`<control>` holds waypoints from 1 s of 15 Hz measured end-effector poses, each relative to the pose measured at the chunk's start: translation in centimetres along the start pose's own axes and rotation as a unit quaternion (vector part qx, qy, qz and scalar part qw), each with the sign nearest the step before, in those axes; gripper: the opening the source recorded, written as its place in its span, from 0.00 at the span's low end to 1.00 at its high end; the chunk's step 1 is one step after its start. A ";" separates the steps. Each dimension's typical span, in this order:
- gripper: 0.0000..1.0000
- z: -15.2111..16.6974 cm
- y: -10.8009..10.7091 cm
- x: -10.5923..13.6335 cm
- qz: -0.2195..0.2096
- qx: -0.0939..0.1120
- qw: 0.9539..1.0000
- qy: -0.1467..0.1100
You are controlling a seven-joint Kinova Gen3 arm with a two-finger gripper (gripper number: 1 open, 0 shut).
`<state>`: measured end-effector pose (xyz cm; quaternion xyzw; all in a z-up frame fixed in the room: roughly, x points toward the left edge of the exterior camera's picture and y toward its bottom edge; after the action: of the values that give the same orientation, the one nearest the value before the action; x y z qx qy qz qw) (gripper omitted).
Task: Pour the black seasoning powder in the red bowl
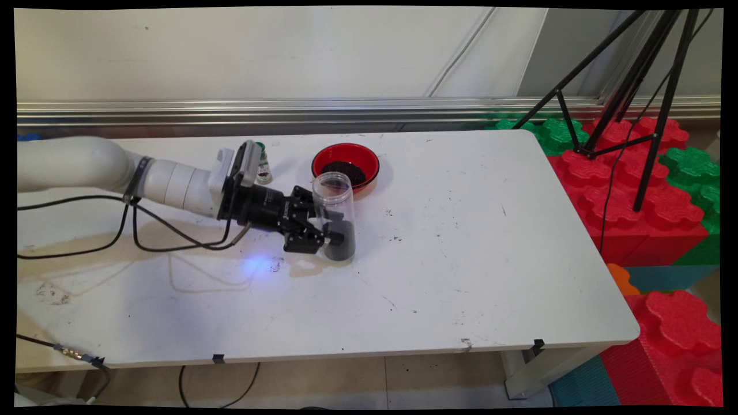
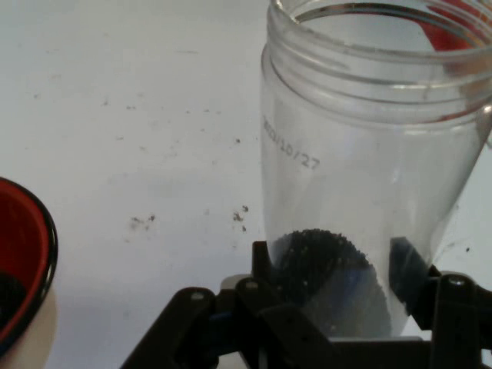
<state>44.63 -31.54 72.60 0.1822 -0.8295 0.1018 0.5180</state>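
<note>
Between the pincer's (image 1: 330, 237) fingers, clear jar (image 1: 334, 216) near red bowl (image 1: 345, 164)

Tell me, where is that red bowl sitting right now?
In the main view the red bowl sits toward the table's far edge, just behind the clear jar in the gripper, with a small green-capped bottle to its left.
</note>
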 end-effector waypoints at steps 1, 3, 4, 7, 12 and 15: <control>0.00 -0.1 -0.3 0.4 -0.002 -0.002 1.000 0.000; 0.00 -0.3 -0.8 1.4 -0.011 -0.008 1.000 0.001; 0.00 -0.4 -1.1 1.8 -0.015 -0.011 1.000 0.001; 0.00 -0.5 -1.9 2.9 -0.034 -0.022 0.999 0.003; 0.00 -0.5 -2.9 3.8 -0.076 -0.037 0.996 0.004; 0.00 -0.2 -3.6 4.2 -0.109 -0.047 0.993 0.004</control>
<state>44.59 -35.56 76.39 0.2472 -0.8062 0.0064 0.5375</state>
